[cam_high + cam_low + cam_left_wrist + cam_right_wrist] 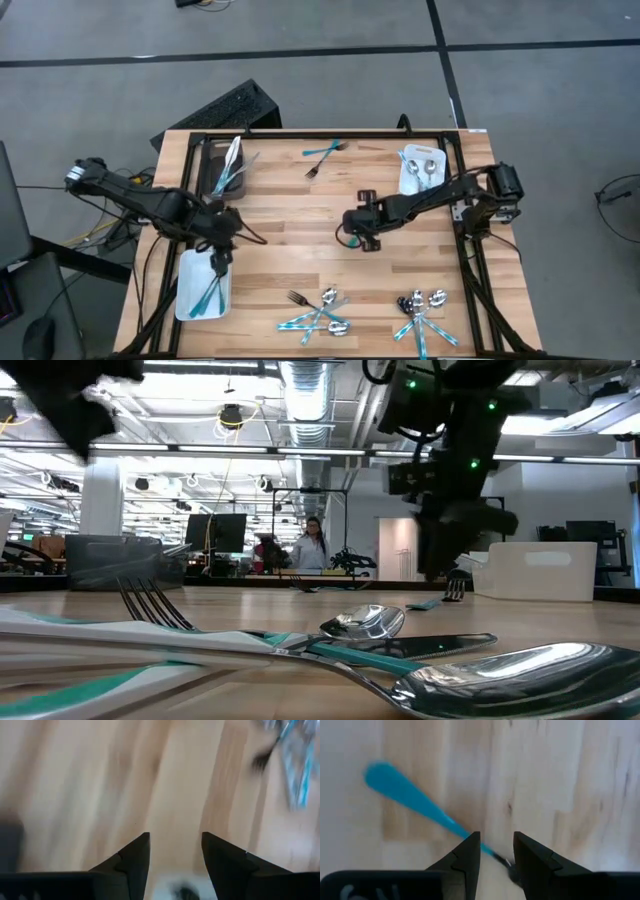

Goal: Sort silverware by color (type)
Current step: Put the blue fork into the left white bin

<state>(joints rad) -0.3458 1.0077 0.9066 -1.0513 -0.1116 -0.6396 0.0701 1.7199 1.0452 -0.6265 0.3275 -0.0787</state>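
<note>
Sorting looks partly done, I'd say; in the high view a white bin (203, 290) at lower left holds teal-handled pieces, a dark bin (226, 165) at upper left holds some long pieces, and a second white bin (421, 170) at upper right holds two silver spoons; plenty is left, though: a teal fork (322, 150) and a silver fork (318, 166) lie loose at top centre, and two mixed heaps (318, 312) (421, 310) sit along the bottom edge; the left gripper (217, 262) hovers over the top of the lower-left bin, fingers apart with nothing between them; the right gripper (358, 228) sits mid-table, and its wrist view shows its narrow-set fingers (465, 857) open just above a teal utensil (405, 795) that I'd guess is bound for a bin.
</note>
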